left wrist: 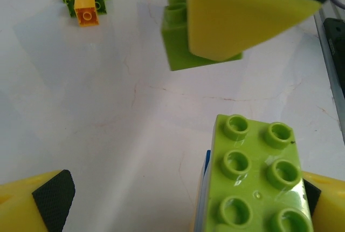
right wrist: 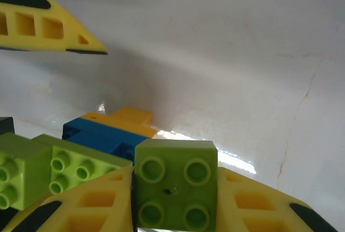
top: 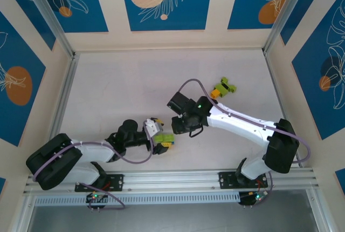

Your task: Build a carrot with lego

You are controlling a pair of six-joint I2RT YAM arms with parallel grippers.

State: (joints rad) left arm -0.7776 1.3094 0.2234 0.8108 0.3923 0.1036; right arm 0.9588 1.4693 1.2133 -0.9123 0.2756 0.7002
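My right gripper (right wrist: 175, 194) is shut on a lime green 2x2 lego brick (right wrist: 175, 181), held well above the table; from the left wrist the same brick (left wrist: 180, 48) sits under the right gripper's yellow finger (left wrist: 237, 16). Just beside it lies a clump of bricks: lime green (right wrist: 70, 167), blue (right wrist: 102, 135) and orange-yellow (right wrist: 126, 117). My left gripper (left wrist: 186, 197) stands open around this clump, whose long lime brick (left wrist: 259, 183) lies against its right finger (left wrist: 326, 202). In the top view the two grippers (top: 156, 132) (top: 173, 131) meet at the table's near middle.
A second small clump of lime and orange bricks (top: 223, 88) (left wrist: 86, 2) lies farther back on the right. The white table (top: 124, 86) is walled on three sides, with a metal rail (top: 172, 181) along the near edge.
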